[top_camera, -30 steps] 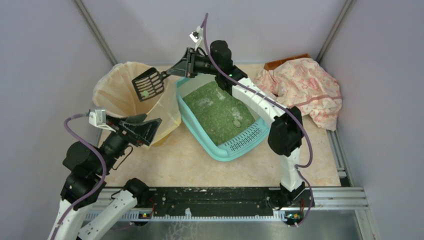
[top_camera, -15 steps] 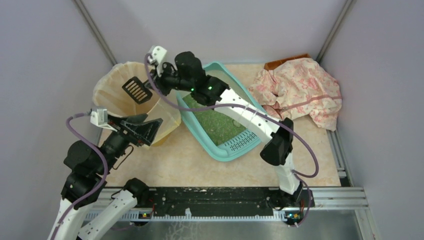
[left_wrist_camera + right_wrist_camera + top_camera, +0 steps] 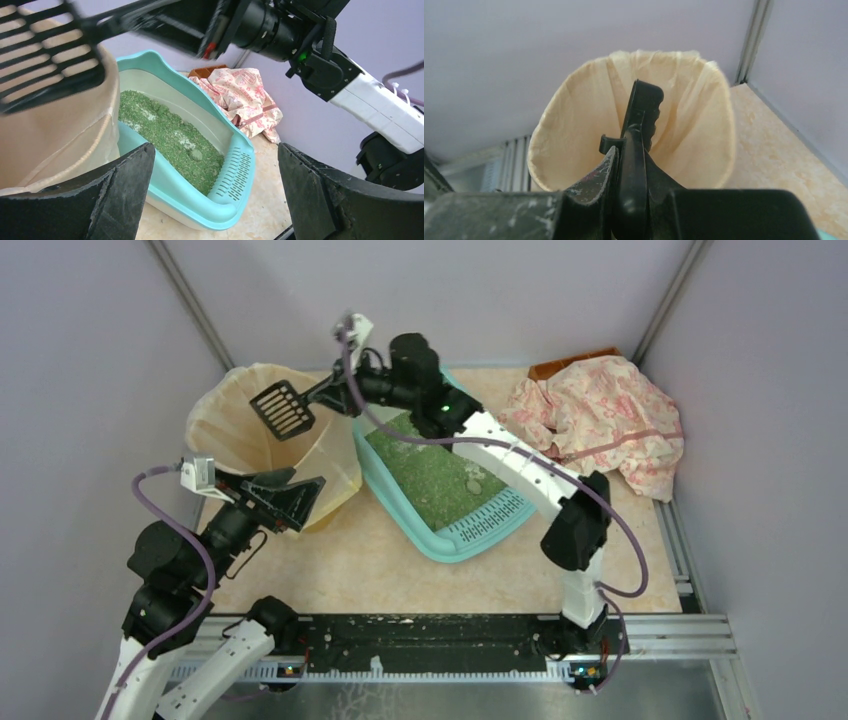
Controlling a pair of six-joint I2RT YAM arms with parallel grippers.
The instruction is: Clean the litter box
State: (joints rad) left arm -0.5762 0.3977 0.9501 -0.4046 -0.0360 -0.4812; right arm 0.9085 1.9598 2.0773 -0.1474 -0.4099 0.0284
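Note:
The teal litter box (image 3: 437,541) lies mid-table with green granules (image 3: 430,465) and a grey clump (image 3: 474,485) near its slotted end. My right gripper (image 3: 345,390) is shut on the handle of a black slotted scoop (image 3: 283,408), held over the beige bag-lined bin (image 3: 225,420). In the right wrist view the scoop (image 3: 644,107) shows edge-on above the bin (image 3: 574,115), clamped in the gripper (image 3: 629,160). No load shows on the scoop. My left gripper (image 3: 290,498) stands open by the bin's near side, holding nothing. From the left wrist, the gripper (image 3: 214,150) faces the litter box (image 3: 240,165).
A pink floral cloth (image 3: 600,415) is heaped at the back right over a brown object (image 3: 570,365). Grey walls close in the back and both sides. A metal rail (image 3: 450,635) with the arm bases runs along the near edge.
A second ago the scoop carried a greenish clump over the bin. The right arm dipped it into the bin, then drew it back up, and no clump shows on it now. The left arm stayed still.

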